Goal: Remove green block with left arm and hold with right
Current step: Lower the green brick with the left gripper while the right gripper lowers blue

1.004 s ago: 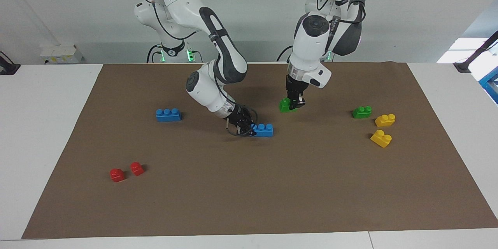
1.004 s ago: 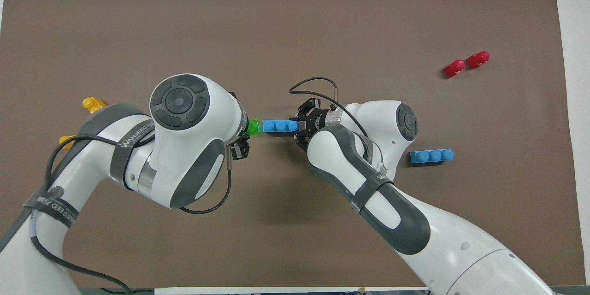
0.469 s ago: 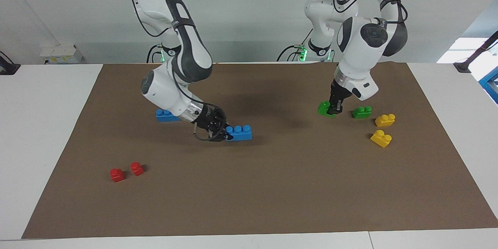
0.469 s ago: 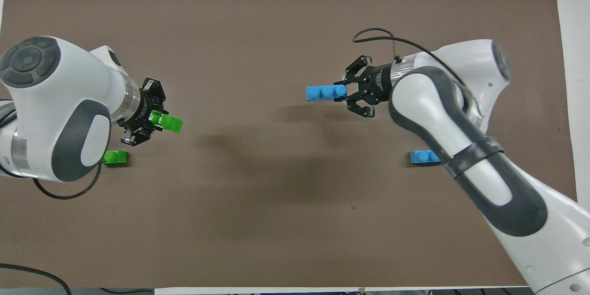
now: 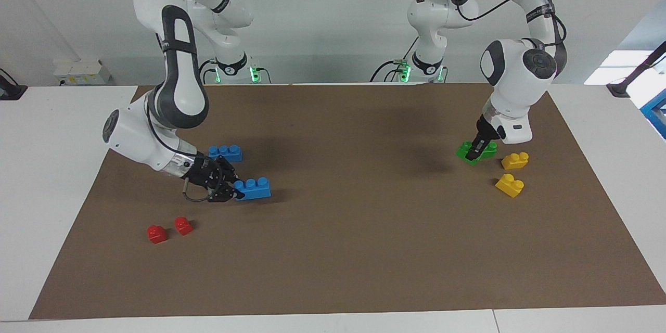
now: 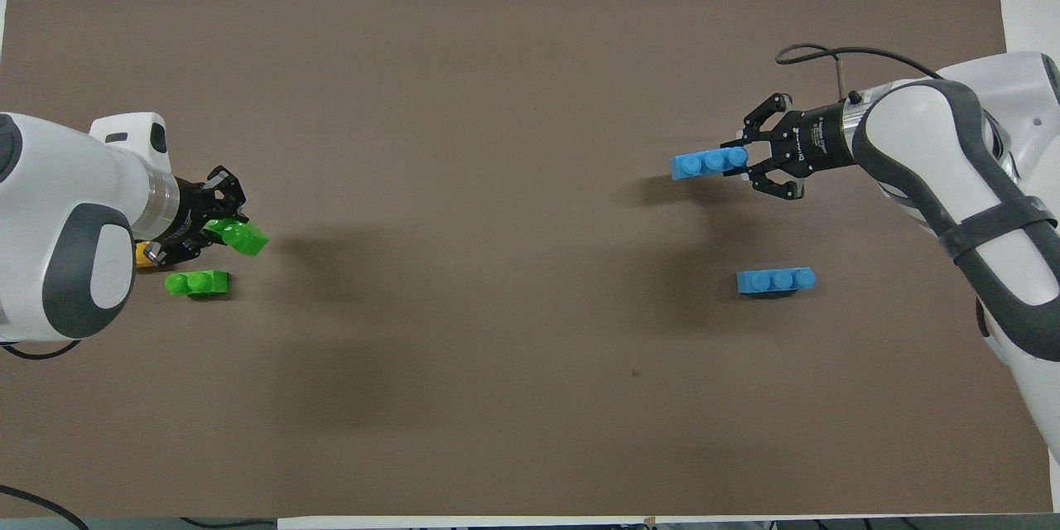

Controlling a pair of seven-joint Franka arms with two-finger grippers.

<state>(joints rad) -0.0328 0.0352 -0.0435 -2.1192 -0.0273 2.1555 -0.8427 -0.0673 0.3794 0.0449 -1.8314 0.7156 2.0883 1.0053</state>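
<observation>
1. Now the left claw (image 5: 474,152) is shut tight on the green block (image 5: 464,151), up over the left arm's end of the brown mat (image 5: 364,250).
2. That green block hangs tilted in the claw, just above a second green block (image 6: 197,282) that lies on the mat.
3. Two yellow blocks (image 5: 514,160) sit close by on the mat.
4. At the right arm's end, the right claw (image 5: 229,190) is shut on one end of a blue block (image 5: 253,189). The rest of the block sticks out in front of it, low over the mat.
5. Another blue block (image 5: 225,152) lies on the mat, nearer to the robots.
6. Two little red blocks (image 5: 167,230) sit on the mat, farther from the robots.
7. So the pulling apart looks done. The green block is off, and the two arms are well apart.
8. I think what is left is small: put the green block down and let go, and maybe put the blue one down too.
</observation>
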